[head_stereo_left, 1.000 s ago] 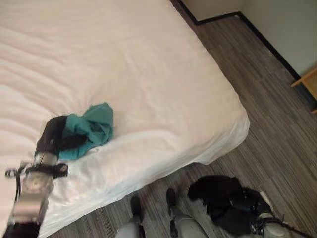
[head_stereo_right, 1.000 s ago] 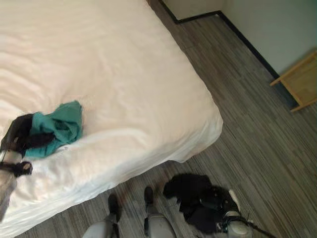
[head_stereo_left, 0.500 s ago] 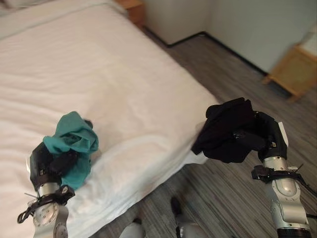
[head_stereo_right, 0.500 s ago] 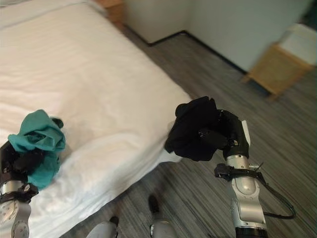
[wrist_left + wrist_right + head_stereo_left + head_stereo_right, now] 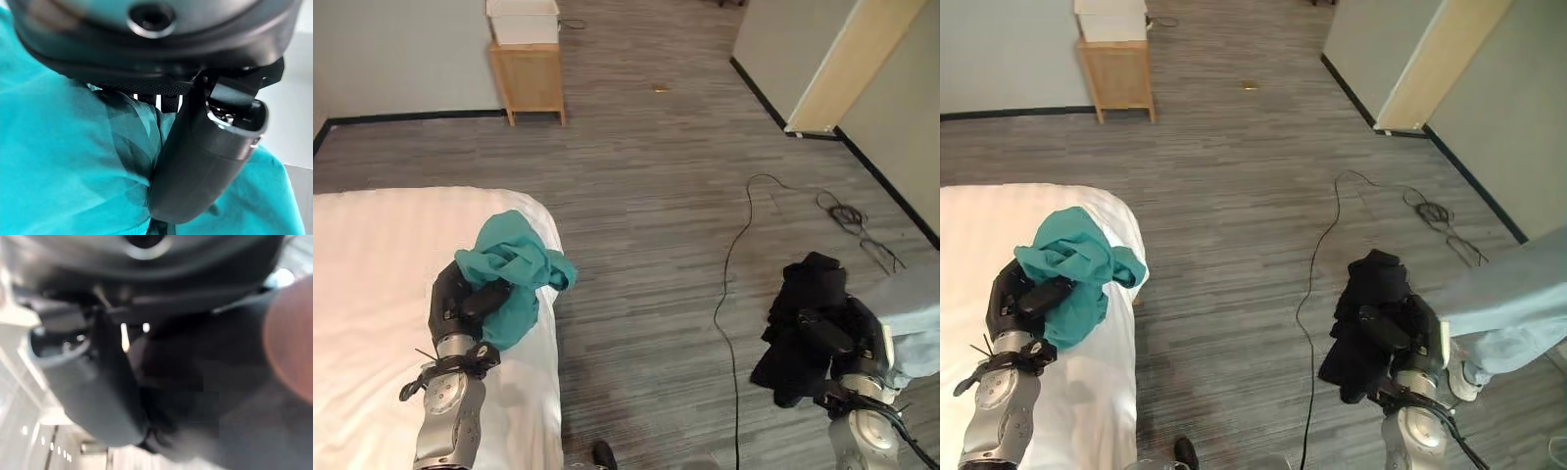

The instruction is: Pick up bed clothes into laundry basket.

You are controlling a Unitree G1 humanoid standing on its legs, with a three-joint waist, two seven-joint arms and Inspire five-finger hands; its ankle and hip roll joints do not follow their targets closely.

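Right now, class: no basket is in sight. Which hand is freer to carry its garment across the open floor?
Right: the right hand holds black clothing over floor; the left hand holds teal cloth above the bed.

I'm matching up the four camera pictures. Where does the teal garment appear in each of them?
Left eye view: teal garment bunched in the left hand, above the bed corner.
Right eye view: same bundle, lower left, over the bed corner.
Left wrist view: teal cloth pressed under the thumb.
Right wrist view: not in it.
Shared landmark: wooden side table, top of both eye views.
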